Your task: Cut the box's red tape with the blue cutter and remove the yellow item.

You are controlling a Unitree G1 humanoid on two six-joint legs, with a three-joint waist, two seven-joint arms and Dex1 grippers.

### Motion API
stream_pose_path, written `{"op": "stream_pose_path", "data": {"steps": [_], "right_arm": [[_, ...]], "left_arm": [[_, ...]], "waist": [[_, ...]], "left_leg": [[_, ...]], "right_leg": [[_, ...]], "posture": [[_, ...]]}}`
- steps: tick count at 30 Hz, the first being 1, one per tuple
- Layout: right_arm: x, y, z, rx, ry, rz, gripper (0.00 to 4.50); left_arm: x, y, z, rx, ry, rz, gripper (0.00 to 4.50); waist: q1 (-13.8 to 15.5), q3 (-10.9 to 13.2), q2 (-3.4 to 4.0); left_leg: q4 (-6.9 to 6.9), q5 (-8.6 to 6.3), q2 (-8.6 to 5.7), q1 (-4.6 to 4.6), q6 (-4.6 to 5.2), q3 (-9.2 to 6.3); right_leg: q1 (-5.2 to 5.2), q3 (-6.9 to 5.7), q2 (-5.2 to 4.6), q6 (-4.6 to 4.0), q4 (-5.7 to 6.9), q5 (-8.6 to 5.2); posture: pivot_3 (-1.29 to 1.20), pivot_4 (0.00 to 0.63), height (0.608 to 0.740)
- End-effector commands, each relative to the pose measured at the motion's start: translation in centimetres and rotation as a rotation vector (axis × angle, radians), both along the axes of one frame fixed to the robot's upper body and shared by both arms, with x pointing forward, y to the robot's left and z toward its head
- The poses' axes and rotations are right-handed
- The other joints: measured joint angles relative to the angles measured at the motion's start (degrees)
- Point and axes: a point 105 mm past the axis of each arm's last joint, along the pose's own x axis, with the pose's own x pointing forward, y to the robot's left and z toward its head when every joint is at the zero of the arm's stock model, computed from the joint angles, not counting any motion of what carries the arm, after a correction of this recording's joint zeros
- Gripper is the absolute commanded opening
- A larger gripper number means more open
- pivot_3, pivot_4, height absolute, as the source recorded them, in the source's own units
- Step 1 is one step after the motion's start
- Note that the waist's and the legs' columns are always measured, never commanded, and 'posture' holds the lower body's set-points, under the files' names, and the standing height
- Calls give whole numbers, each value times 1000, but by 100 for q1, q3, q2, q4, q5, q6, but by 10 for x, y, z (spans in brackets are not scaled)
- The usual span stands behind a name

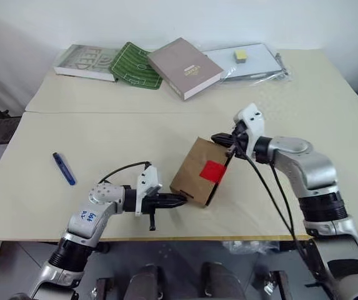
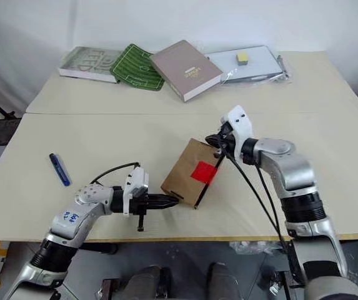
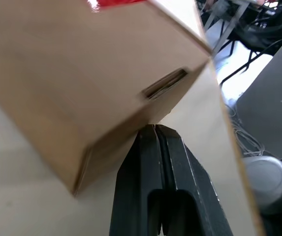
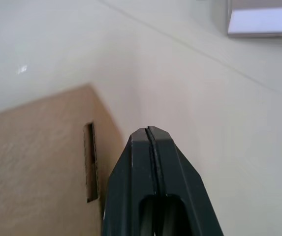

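The blue cutter (image 1: 64, 169) lies well left of the box (image 1: 198, 171), nearer the left gripper (image 1: 180, 200); both grippers, including the right gripper (image 1: 218, 138), are pinched closed and empty.

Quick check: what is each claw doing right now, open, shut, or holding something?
Left claw: shut, holding nothing, tip at the near corner of the box.
Right claw: shut, holding nothing, at the box's far corner.

Large pale letters "FEED" stand on the grey book (image 1: 86, 61); nothing else can be read.
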Motion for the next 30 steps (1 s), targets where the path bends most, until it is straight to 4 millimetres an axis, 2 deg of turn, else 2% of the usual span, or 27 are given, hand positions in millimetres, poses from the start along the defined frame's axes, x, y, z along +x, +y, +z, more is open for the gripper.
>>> {"op": "stream_pose_path", "data": {"steps": [1, 4, 6, 8, 11, 13, 15, 17, 21, 25, 30], "right_arm": [[3, -36, 33, -23, -120, -131, 0], [-5, -61, 36, -71, -114, -205, 0], [-21, -77, 28, -143, -55, -237, 0], [-38, -79, 17, -197, 15, -218, 0], [-66, -73, -7, -288, 140, -141, 0], [-88, -63, -22, -318, 230, -71, 0], [-98, -47, -26, -291, 261, -6, 0], [-94, -35, -25, -252, 254, 14, 0], [-75, -18, -21, -190, 215, 14, 0], [-61, -14, -17, -169, 182, -1, 0], [-55, -16, -15, -181, 153, 1, 0]], "left_arm": [[7, 27, 8, 13, -38, 115, 30], [16, 49, 6, 30, -60, 226, 30], [31, 61, 5, 19, -108, 350, 30], [44, 65, 2, 12, -153, 435, 30], [57, 54, -1, -11, -192, 476, 30], [61, 32, 2, -56, -205, 436, 30], [59, 13, 5, -85, -206, 363, 30], [52, -1, 8, -108, -191, 287, 30], [31, -22, 17, -171, -121, 115, 30], [7, -34, 14, -148, -46, -28, 30], [-12, -41, 11, -126, -1, -107, 30]], "waist": [[-4, 0, 0], [3, 0, 0], [20, 0, 0], [20, 0, -2], [24, 2, -5], [32, 2, -4], [43, 1, -8], [2, 0, -11], [-20, 1, -12], [5, 1, -11], [15, 1, -12]], "left_leg": [[0, 0, -1, -1, 0, 0], [-1, 0, 0, -2, 0, -1], [-3, -1, 1, -1, 0, -1], [-6, -1, -1, 0, 1, -3], [-6, -2, -1, 2, 3, 4], [-5, -3, -1, 1, 4, 6], [-2, -3, 0, 2, 5, 6], [1, -3, 0, 3, 5, 10], [0, -1, 7, 9, 2, 17], [4, -2, 2, 7, 3, 17], [14, -5, -2, -2, 7, 13]], "right_leg": [[-1, 0, -1, 0, -1, 0], [-1, -1, -2, 0, -2, 0], [-1, -1, -3, 0, -4, 0], [1, -2, -6, 0, -5, 0], [1, 0, -6, 0, -5, 0], [0, 0, -6, 0, -4, 0], [1, 1, -5, 0, -4, 0], [0, 4, -4, 1, -4, 1], [-5, 11, 3, 0, 6, 1], [-5, 14, 0, 0, 5, 1], [-4, 12, -2, 0, 3, 1]], "posture": [[0, 150, 740], [0, 150, 740], [0, 150, 740], [0, 150, 740], [0, 150, 740], [0, 150, 740], [0, 150, 740], [0, 150, 740], [0, 150, 740], [0, 150, 740], [0, 150, 740]]}}
